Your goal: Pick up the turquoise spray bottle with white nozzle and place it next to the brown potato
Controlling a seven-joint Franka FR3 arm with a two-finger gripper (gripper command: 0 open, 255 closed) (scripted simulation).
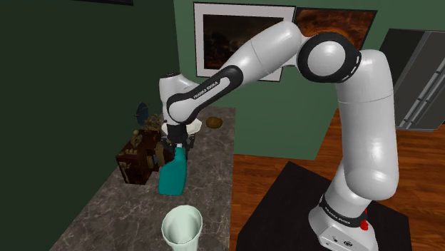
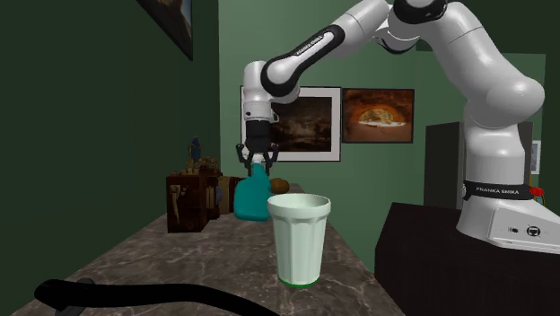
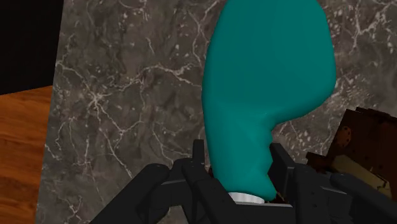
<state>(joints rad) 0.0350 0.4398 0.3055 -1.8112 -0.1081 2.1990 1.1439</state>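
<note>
The turquoise spray bottle (image 1: 173,176) (image 2: 252,198) is held up above the dark marble counter (image 1: 107,207), next to a brown chest. My gripper (image 1: 176,145) (image 2: 258,162) comes down from above and is shut on the bottle's neck. In the wrist view the two black fingers (image 3: 199,158) clasp the neck of the bottle (image 3: 267,83) from both sides, and a strip of the white nozzle (image 3: 246,198) shows between them. The brown potato (image 1: 214,122) (image 2: 280,186) lies farther back on the counter, beyond the bottle.
A pale green cup (image 1: 181,228) (image 2: 299,239) stands near the counter's front end. The brown chest (image 1: 141,154) (image 2: 190,203) with small items behind it sits along the wall side. The counter edge (image 1: 232,178) drops to a wooden floor. A black curved bar (image 2: 135,294) crosses the second exterior view's lower left.
</note>
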